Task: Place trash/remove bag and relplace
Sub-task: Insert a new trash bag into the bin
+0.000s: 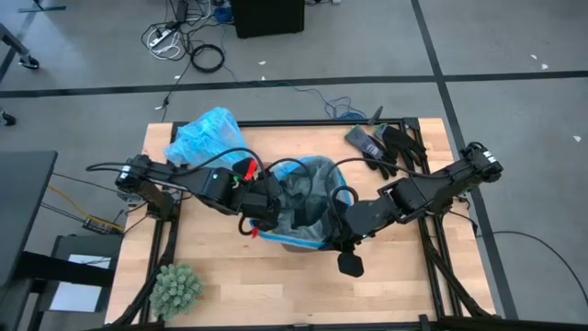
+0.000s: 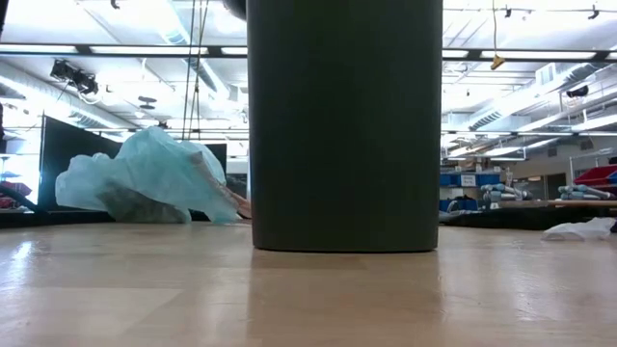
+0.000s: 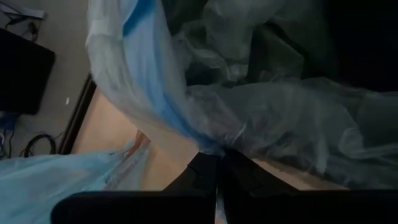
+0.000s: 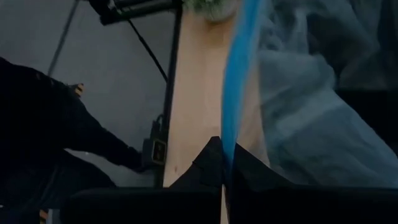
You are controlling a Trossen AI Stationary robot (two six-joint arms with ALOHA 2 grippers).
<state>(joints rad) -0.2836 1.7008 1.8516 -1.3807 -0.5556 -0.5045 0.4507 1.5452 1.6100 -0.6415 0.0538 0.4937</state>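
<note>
From above we see a dark bin (image 1: 303,207) in the middle of a light wooden table (image 1: 220,276), lined with a pale, clear grey-blue plastic bag with a blue rim (image 1: 317,175). This bin is our landmark. The left gripper (image 1: 262,216) sits at the bin's left edge, its fingers (image 3: 199,180) pinched tight on the liner's rim. The right gripper (image 1: 342,234) sits at the bin's right front edge, its fingers (image 4: 208,168) clenched on the blue rim band. The crinkly bright sky-blue plastic bin liner (image 1: 204,136) lies in a bunched heap on the table behind and to the left of the bin, near the table's far edge, apart from both grippers. A green spiky plant ball (image 1: 175,288) rests at the front left, well away from the bin. Dark gloves (image 1: 390,145) lie behind the bin to the right.
</note>
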